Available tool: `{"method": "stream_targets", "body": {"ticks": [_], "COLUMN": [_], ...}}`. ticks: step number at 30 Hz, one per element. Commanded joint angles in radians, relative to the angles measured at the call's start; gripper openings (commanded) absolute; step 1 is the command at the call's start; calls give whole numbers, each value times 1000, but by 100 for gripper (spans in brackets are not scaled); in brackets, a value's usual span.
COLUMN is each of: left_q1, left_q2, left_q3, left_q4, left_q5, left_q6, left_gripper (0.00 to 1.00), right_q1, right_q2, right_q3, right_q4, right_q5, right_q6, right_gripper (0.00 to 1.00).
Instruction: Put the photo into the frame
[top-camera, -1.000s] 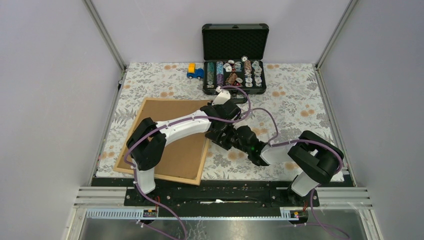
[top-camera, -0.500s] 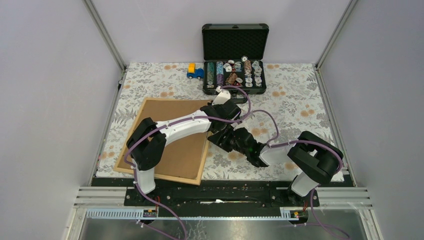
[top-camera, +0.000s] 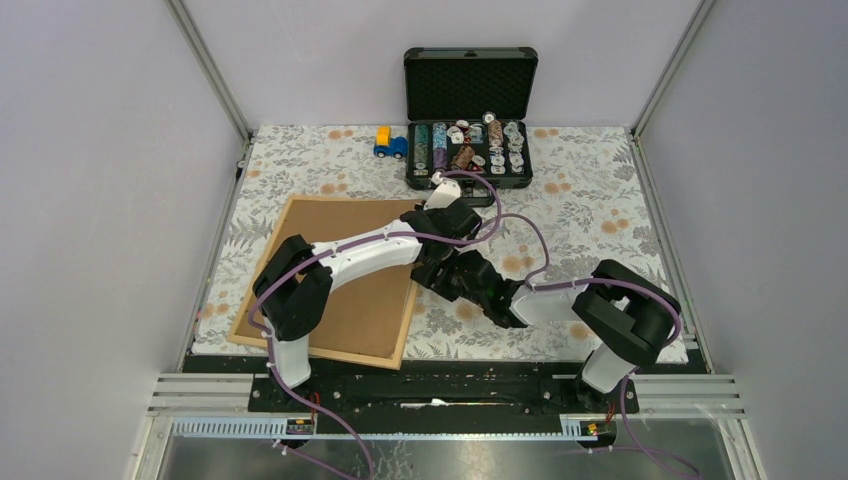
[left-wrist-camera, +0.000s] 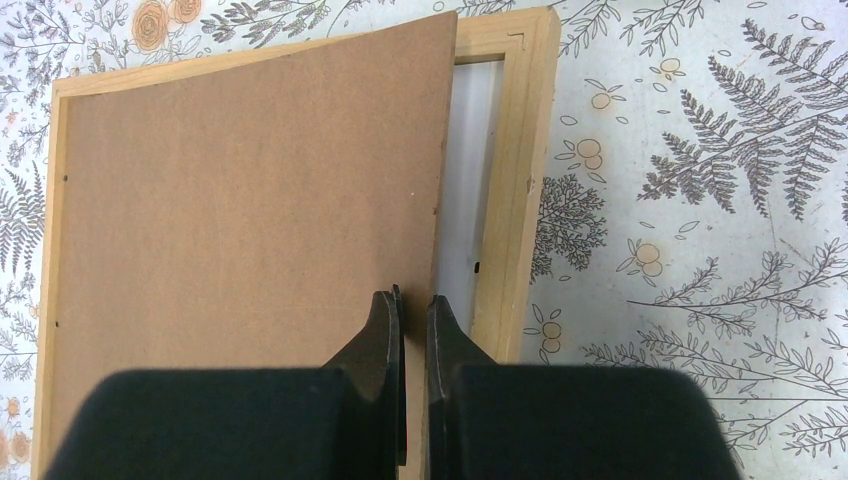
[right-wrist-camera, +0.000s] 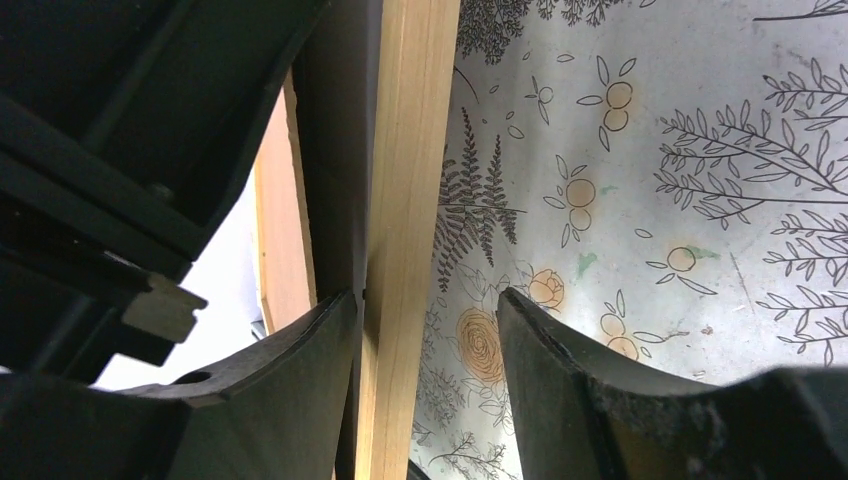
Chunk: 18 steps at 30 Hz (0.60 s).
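You're on the backing step: left gripper (left-wrist-camera: 415, 305) clamps the flat brown hardboard sheet (left-wrist-camera: 250, 200); next, close your open right gripper (right-wrist-camera: 425, 312) on the thin light-wood frame (right-wrist-camera: 420, 100).

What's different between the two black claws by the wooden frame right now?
The left gripper is pinched shut on the brown backing board at its edge; the right gripper stands open. The left one holds something; the right one only straddles the wooden rail of the frame, gripping nothing. Both are black and two-fingered.
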Motion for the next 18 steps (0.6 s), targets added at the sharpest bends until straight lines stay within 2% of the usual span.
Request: {"method": "stream_targets", "body": {"ticks": [1,9,18], "left_q1": [0,0,0], "left_q2": [-65,-69,-74], "left_q3": [28,17,-2], "left_q4": [162,167,173], "left_q5": [70,65,54], "left_q6": [-75,-77,-78], "left_gripper": [0,0,0], "right_q1": [20,58,64], "right_q2": [14,22,34], "right_q3": [59,177,251], "right_q4": [-66,-312,-450], "right_q5": [73,184,289], "right_q6": [-33,-57,-70], "right_gripper": [62,62,59]}}
